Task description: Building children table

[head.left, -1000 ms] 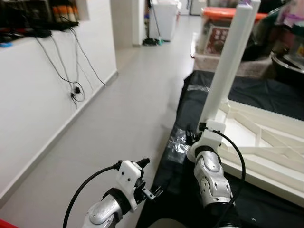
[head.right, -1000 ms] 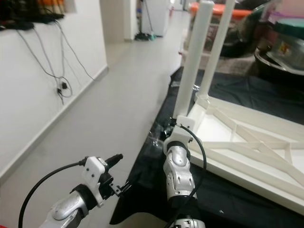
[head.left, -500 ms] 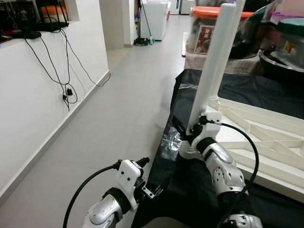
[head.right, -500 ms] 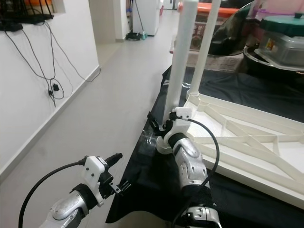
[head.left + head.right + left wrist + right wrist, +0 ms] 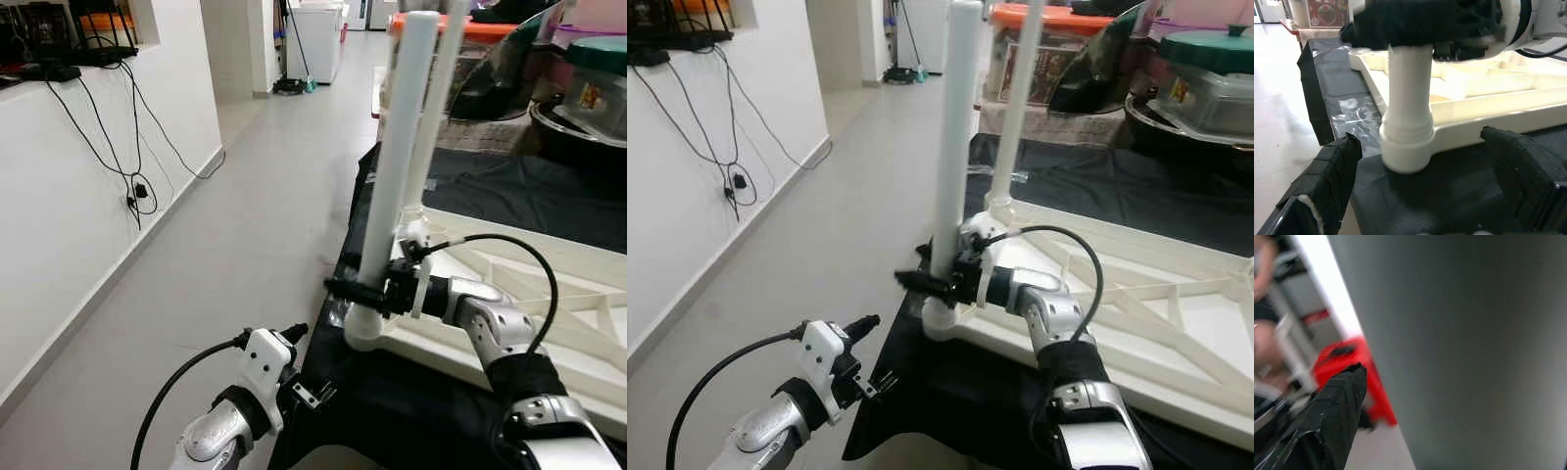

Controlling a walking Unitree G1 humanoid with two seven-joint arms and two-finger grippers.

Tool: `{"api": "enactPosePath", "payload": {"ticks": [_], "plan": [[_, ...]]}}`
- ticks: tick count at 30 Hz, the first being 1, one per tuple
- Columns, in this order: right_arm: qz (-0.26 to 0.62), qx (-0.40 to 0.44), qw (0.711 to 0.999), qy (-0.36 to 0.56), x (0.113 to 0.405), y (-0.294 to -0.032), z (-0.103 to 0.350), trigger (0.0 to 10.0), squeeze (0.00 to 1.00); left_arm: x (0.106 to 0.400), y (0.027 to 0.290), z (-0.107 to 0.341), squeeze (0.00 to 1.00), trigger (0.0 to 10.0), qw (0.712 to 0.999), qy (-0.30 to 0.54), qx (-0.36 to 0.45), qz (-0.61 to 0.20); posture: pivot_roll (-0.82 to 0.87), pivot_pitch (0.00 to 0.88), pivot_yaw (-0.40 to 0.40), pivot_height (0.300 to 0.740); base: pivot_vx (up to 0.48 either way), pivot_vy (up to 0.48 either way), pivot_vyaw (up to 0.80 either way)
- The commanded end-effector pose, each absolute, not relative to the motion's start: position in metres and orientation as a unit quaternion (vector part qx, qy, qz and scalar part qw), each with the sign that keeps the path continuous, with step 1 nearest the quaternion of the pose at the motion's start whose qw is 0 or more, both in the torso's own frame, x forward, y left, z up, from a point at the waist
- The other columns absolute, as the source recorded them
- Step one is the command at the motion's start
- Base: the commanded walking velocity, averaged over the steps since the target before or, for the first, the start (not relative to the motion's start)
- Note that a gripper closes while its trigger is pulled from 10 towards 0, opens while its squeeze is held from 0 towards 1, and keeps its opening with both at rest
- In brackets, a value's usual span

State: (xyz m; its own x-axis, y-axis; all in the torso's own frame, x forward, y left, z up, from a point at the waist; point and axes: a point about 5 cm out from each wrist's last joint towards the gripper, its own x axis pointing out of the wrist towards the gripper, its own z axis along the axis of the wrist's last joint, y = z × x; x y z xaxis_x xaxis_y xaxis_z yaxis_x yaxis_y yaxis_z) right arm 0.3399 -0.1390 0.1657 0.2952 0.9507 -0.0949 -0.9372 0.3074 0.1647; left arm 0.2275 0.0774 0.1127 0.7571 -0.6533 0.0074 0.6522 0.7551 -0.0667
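The white children's table (image 5: 1185, 387) lies upside down on a black cloth (image 5: 411, 421). A white leg (image 5: 397, 147) stands upright in the near left corner socket (image 5: 1405, 147). My right gripper (image 5: 358, 291) reaches in from the right and is open around the leg's lower part; the leg (image 5: 1474, 333) looms right beside one black finger (image 5: 1327, 421). A second leg (image 5: 1019, 108) stands at the far left corner. My left gripper (image 5: 304, 392) hovers low, a little in front of the corner, open with nothing between its fingers (image 5: 1327, 176).
The cloth's edge drops to the grey floor (image 5: 265, 196) on my left. A white wall with hanging cables (image 5: 137, 186) runs along the far left. An orange-lidded box (image 5: 1048, 49) and a green-lidded pot (image 5: 1205, 69) stand behind the table.
My right arm has swung from under the leg to reach in from the right, its fingers open around it. The leg has shifted left and nearer. The left arm has not moved.
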Motion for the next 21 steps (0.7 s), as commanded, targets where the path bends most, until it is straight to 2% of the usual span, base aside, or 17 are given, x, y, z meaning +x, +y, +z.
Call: {"api": "enactPosePath", "payload": {"ticks": [1, 3, 4, 5, 10, 12, 13, 14, 15, 16, 17, 18, 20, 21], "plan": [[0.629, 0.020, 0.768, 0.121, 0.333, -0.124, 0.154, 9.1, 0.00, 0.227, 0.080, 0.109, 0.00, 10.0, 0.939, 0.017, -0.030, -0.343, 0.08, 0.000, -0.032, 0.740, 0.000, 0.000, 0.00], [0.636, 0.011, 0.761, 0.127, 0.332, -0.123, 0.151, 9.1, 0.00, 0.227, 0.080, 0.109, 0.00, 10.0, 0.938, 0.018, -0.031, -0.344, 0.08, 0.000, -0.032, 0.740, 0.000, 0.000, 0.00], [0.640, -0.005, 0.756, 0.138, 0.330, -0.123, 0.146, 3.2, 0.00, 0.226, 0.079, 0.109, 0.00, 10.0, 0.938, 0.018, -0.031, -0.344, 0.08, 0.000, -0.030, 0.740, 0.000, 0.000, 0.00], [0.637, -0.020, 0.757, 0.145, 0.330, -0.124, 0.142, 0.0, 0.00, 0.226, 0.079, 0.109, 0.00, 10.0, 0.938, 0.018, -0.032, -0.345, 0.08, 0.000, -0.035, 0.740, 0.000, 0.000, 0.00], [0.635, -0.043, 0.757, 0.148, 0.329, -0.126, 0.137, 0.0, 0.00, 0.226, 0.079, 0.108, 0.00, 10.0, 0.938, 0.018, -0.032, -0.345, 0.08, 0.000, -0.035, 0.740, 0.000, 0.000, 0.00], [0.533, -0.062, 0.835, 0.123, 0.345, -0.128, 0.135, 0.0, 0.00, 0.226, 0.079, 0.108, 0.00, 10.0, 0.938, 0.019, -0.033, -0.345, 0.08, 0.000, -0.039, 0.740, 0.000, 0.000, 0.00], [0.533, -0.062, 0.835, 0.123, 0.345, -0.128, 0.135, 0.0, 0.00, 0.226, 0.079, 0.108, 0.00, 10.0, 0.938, 0.019, -0.033, -0.345, 0.08, 0.000, -0.039, 0.740, 0.000, 0.000, 0.00], [0.486, -0.064, 0.864, 0.117, 0.350, -0.130, 0.134, 0.0, 0.00, 0.225, 0.078, 0.108, 0.00, 10.0, 0.938, 0.019, -0.033, -0.345, 0.08, 0.000, -0.039, 0.740, 0.000, 0.000, 0.00], [0.486, -0.064, 0.864, 0.117, 0.350, -0.130, 0.134, 0.0, 0.00, 0.225, 0.078, 0.108, 0.00, 10.0, 0.938, 0.019, -0.033, -0.345, 0.08, 0.000, -0.039, 0.740, 0.000, 0.000, 0.00], [0.421, -0.059, 0.897, 0.122, 0.355, -0.135, 0.131, 0.0, 0.00, 0.225, 0.078, 0.108, 0.00, 10.0, 0.938, 0.019, -0.034, -0.346, 0.08, 0.000, -0.040, 0.740, 0.000, 0.000, 0.00], [0.421, -0.059, 0.897, 0.122, 0.355, -0.135, 0.131, 0.0, 0.00, 0.225, 0.078, 0.108, 0.00, 10.0, 0.938, 0.019, -0.034, -0.346, 0.08, 0.000, -0.040, 0.740, 0.000, 0.000, 0.00], [0.361, -0.050, 0.922, 0.130, 0.359, -0.140, 0.129, 0.0, 0.00, 0.225, 0.078, 0.108, 0.00, 10.0, 0.938, 0.019, -0.034, -0.346, 0.07, 0.000, -0.036, 0.740, 0.000, 0.000, 0.00], [0.361, -0.050, 0.922, 0.130, 0.359, -0.140, 0.129, 0.0, 0.00, 0.225, 0.078, 0.108, 0.00, 10.0, 0.938, 0.019, -0.034, -0.346, 0.07, 0.000, -0.036, 0.740, 0.000, 0.000, 0.00], [0.162, -0.020, 0.977, 0.140, 0.364, -0.162, 0.122, 0.0, 0.00, 0.224, 0.078, 0.108, 0.00, 10.0, 0.937, 0.020, -0.035, -0.347, 0.07, 0.000, -0.036, 0.740, 0.000, 0.000, 0.00]]}}
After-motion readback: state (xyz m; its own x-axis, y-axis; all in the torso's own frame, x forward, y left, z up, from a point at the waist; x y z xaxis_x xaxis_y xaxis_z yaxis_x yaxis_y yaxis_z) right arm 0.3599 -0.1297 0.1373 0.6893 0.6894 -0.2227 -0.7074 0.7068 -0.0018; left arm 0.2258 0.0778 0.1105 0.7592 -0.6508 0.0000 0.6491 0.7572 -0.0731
